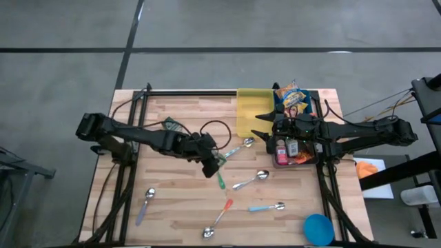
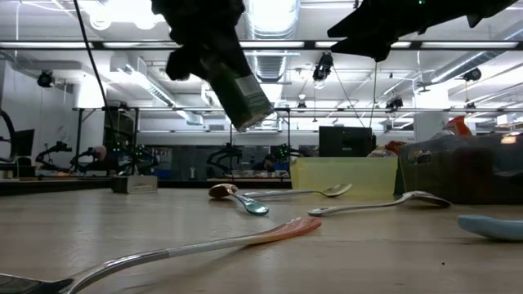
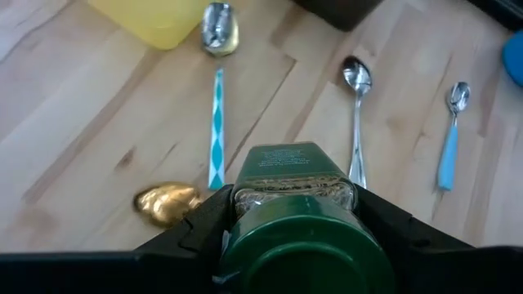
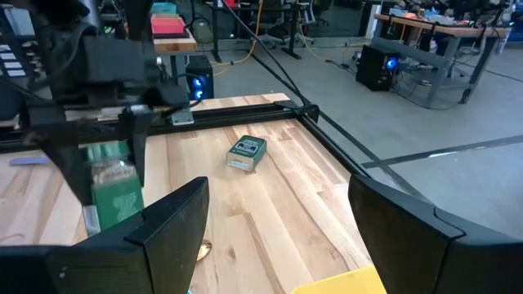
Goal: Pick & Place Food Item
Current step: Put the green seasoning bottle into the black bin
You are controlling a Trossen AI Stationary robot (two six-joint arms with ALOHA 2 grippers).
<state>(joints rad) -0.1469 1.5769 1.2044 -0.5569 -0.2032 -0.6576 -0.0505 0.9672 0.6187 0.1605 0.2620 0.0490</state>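
The left hand (image 3: 290, 237) grips a green-lidded jar (image 3: 290, 196) above spoons (image 3: 356, 77).

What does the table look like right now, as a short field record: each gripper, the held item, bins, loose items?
left gripper: mid-table, raised, shut on jar
jar: green lid, tilted, off the table
right gripper: open, empty, above the dark bin's edge
dark bin: right side, holds food packets
yellow bin: back of the table, beside the dark bin
spoons: several scattered across the front half
blue bowl: front right corner
green box: lying flat, back left
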